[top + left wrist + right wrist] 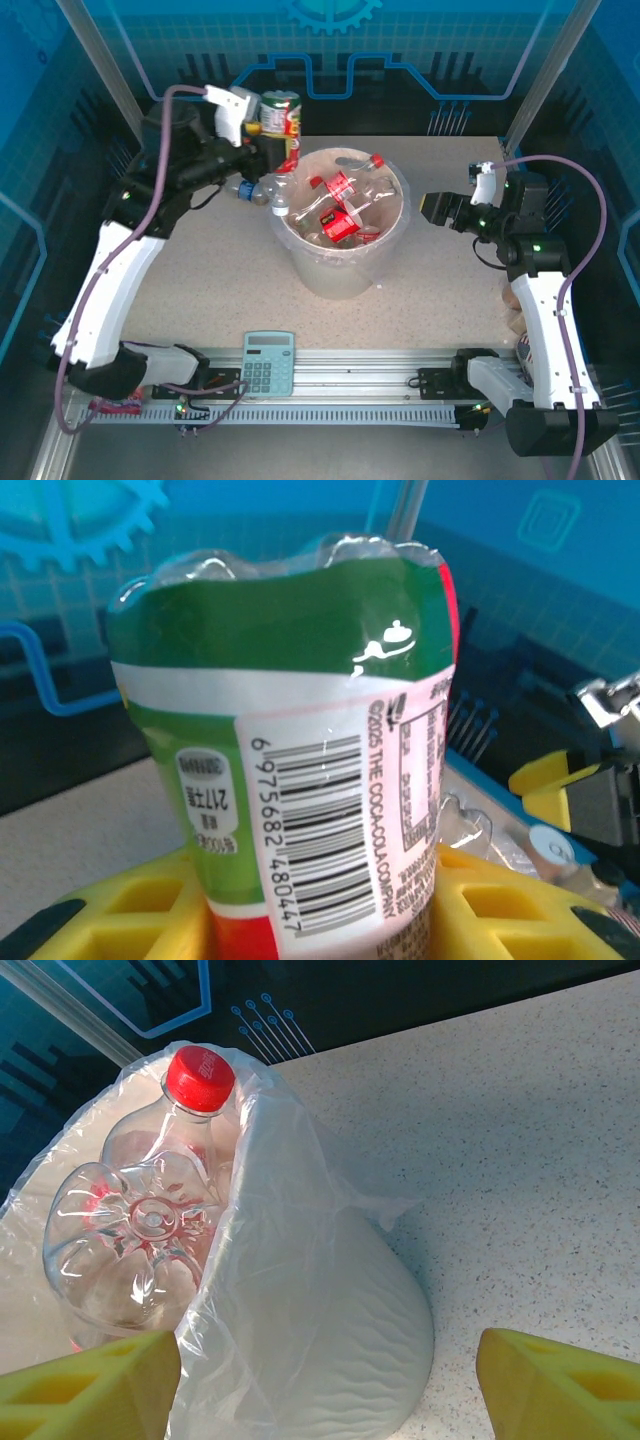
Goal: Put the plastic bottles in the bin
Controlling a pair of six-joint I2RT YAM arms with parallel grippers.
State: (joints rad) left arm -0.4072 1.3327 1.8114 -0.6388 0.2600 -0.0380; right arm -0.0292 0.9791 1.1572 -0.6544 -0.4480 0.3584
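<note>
Near the table's (200,290) far edge, a seemingly light, crushable green-labelled bottle (300,710) is clamped at its label by the left gripper (310,920); the right gripper (432,208) is spread, empty.

Green-labelled bottle (281,112) aloft, red-capped bottles (341,188) inside cream bin (338,278)

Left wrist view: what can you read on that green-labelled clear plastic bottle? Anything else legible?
"©2025 THE COCA-COLA COMPANY": on the green-labelled clear plastic bottle, beside the barcode.
"6 975682 480447": along its barcode.
Oval stamp and small-print panel on the label: too small to read.
Keys of the pale blue calculator, embossing on the red bottle cap: blurred.
</note>
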